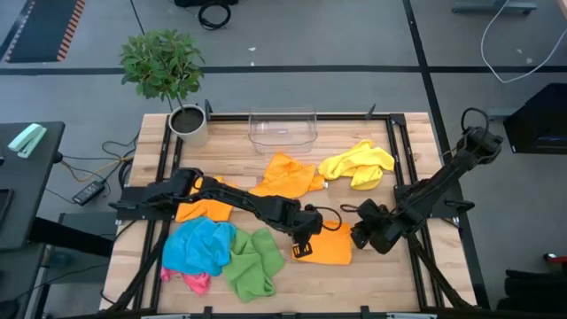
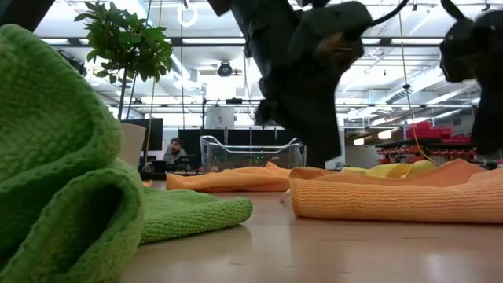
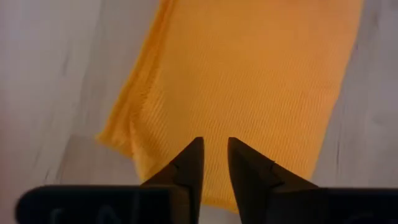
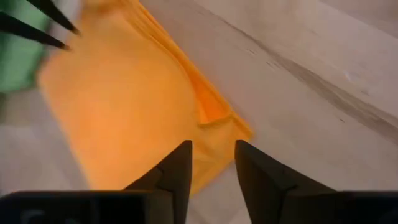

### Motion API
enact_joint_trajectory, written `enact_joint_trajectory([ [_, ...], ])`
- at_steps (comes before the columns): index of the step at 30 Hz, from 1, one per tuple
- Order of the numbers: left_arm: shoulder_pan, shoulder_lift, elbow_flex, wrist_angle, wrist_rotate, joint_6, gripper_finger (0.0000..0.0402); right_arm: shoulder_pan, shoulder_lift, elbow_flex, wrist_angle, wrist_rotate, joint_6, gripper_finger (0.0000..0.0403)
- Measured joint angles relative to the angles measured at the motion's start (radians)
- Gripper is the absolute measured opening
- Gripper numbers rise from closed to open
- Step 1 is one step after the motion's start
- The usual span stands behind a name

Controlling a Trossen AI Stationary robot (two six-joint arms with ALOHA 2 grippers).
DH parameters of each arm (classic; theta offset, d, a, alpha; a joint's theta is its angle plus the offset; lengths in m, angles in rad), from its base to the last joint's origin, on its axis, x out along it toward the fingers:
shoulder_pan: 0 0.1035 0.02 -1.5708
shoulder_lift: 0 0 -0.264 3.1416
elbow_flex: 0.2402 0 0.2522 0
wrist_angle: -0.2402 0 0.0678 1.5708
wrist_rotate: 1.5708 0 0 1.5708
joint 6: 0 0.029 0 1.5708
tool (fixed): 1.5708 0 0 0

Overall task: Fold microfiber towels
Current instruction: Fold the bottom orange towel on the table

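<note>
Bare wood open beyond the right gripper (image 1: 356, 237) toward the table's (image 1: 390, 275) near edge. Between both grippers, only the folded orange towel (image 1: 326, 246). Left gripper (image 1: 306, 232) hemmed by the green towel (image 1: 255, 261) just beside it, 2 orange towels (image 1: 288, 175) behind. Clear bin (image 1: 283, 128) well apart.

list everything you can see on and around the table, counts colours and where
folded orange towel: 1, orange, front centre, between the two grippers
other orange towels: 2, orange, one mid-table, one under the left arm
yellow towel: 1, yellow, back right
blue towel: 1, blue, front left
green towel: 1, green, beside the blue one
pink towel: 1, pink, poking out under the blue one
clear bin: 1, transparent, back centre
potted plant: 1, green, back left corner
left gripper: 1, dark, slightly open over the folded towel
right gripper: 1, dark, open at its right edge
</note>
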Motion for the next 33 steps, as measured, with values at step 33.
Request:
enact_joint_trajectory([
  [33, 0.072, 0.104, 0.003, 0.049, 0.001, 0.073, 0.0006, 0.098, 0.321, 0.034, 0.465, -0.04, 0.101, 0.0004],
])
